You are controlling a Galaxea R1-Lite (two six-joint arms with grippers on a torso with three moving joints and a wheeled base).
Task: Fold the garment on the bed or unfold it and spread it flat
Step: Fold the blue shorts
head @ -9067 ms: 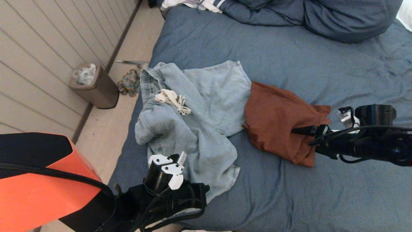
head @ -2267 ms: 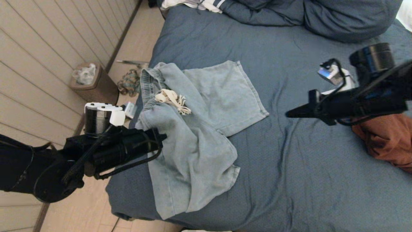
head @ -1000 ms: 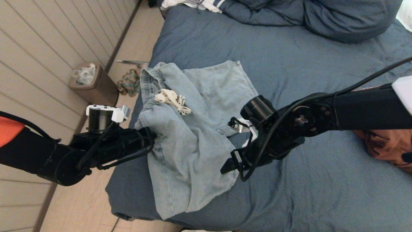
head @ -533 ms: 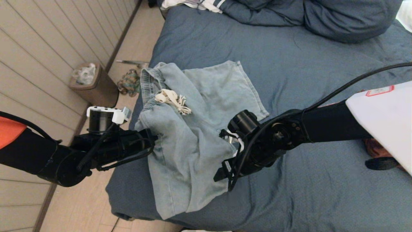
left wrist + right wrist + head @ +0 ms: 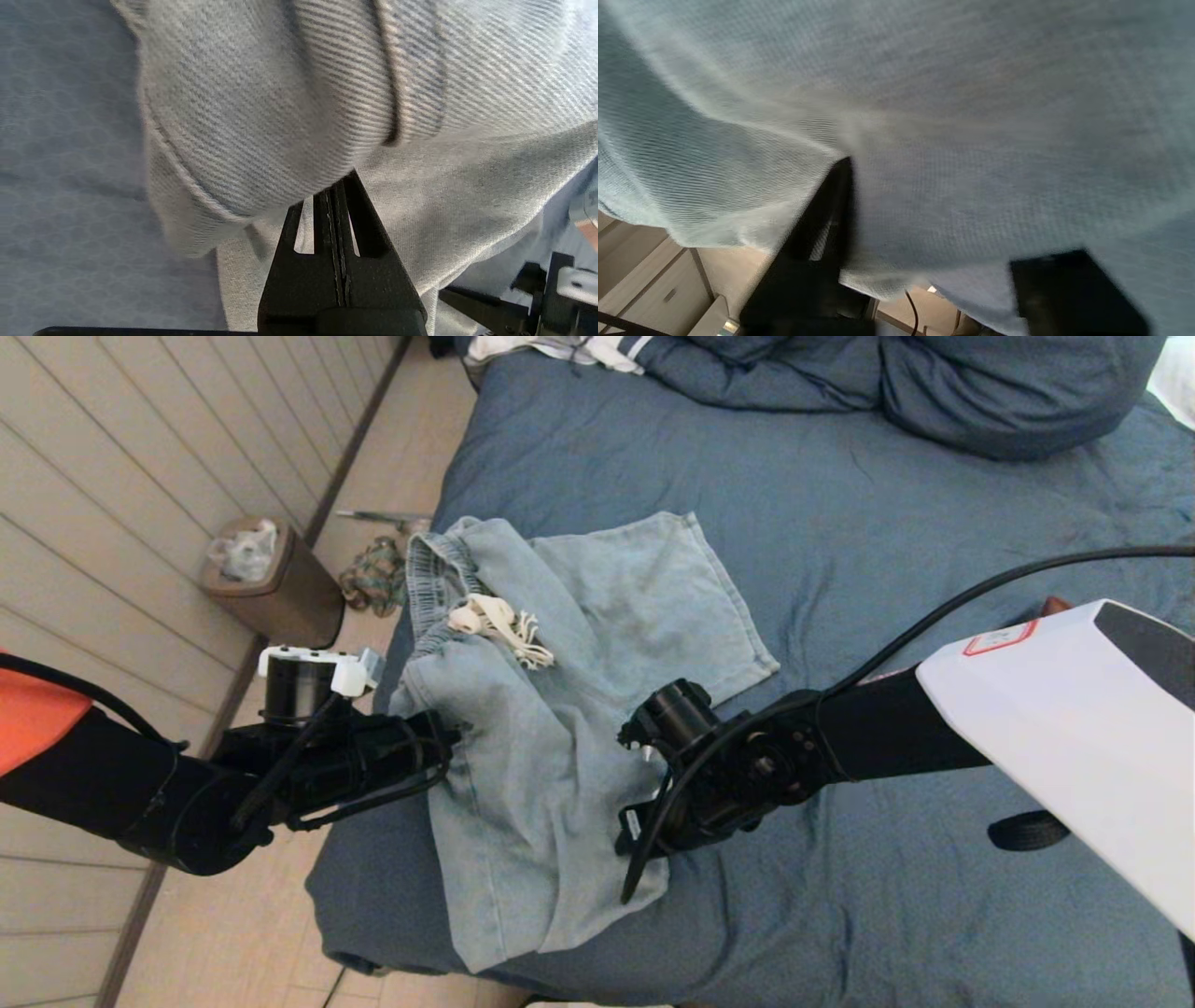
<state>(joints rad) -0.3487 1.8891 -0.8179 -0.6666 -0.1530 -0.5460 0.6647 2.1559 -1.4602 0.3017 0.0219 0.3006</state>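
On the bed (image 5: 934, 523), the light blue shorts (image 5: 551, 709) lie at 9 o'clock, the left claw (image 5: 446, 739) still pinched on them, while the right claw (image 5: 639, 868) has come down with fingers apart around their edge.

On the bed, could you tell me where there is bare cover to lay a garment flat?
Bare cover lies on the bed between the shorts and the bunched duvet. The near left corner is crowded: shorts, left gripper, right gripper.
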